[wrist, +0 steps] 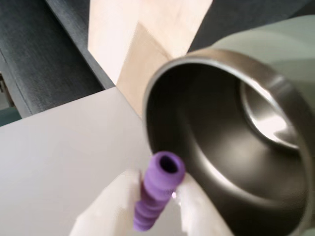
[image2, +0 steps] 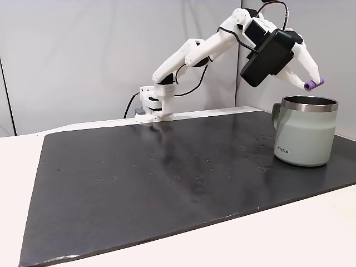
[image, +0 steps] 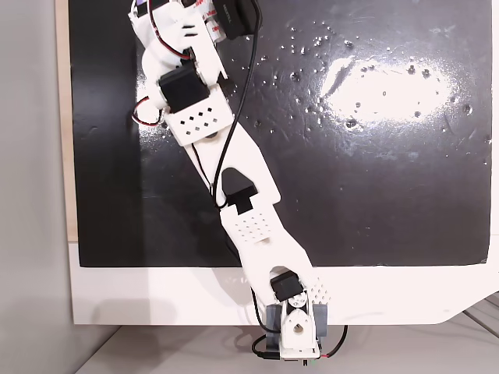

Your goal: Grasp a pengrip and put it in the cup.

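Observation:
The purple ribbed pengrip sits clamped between my white fingertips, its open end pointing toward the camera in the wrist view. From the side, in a fixed view, the gripper is shut on the pengrip just above the far rim of the cup. The cup is a pale grey-green mug with a steel rim and a handle on its left side. Its shiny steel inside opens right beyond the pengrip in the wrist view.
A black mat covers the white table. The arm's base is clamped at the table's far edge. From above, in a fixed view, the arm stretches diagonally across the mat.

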Controlling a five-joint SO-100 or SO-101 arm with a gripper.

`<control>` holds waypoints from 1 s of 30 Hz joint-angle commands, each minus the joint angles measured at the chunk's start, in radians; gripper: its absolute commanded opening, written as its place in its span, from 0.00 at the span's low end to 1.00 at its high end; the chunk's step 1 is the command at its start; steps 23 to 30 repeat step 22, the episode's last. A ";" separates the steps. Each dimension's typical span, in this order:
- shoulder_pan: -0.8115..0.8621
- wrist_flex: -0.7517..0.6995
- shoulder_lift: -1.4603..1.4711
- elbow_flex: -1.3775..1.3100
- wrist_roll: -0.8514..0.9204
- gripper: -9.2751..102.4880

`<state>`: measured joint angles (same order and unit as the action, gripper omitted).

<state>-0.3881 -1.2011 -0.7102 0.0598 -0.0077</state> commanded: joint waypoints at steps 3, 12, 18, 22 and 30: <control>-0.017 0.008 -0.014 -0.058 0.005 0.08; -0.025 -0.058 -0.014 -0.092 0.034 0.24; -0.020 -0.061 -0.017 -0.095 0.034 0.24; -0.018 -0.066 -0.020 -0.095 0.034 0.23; -0.018 -0.066 -0.020 -0.095 0.034 0.23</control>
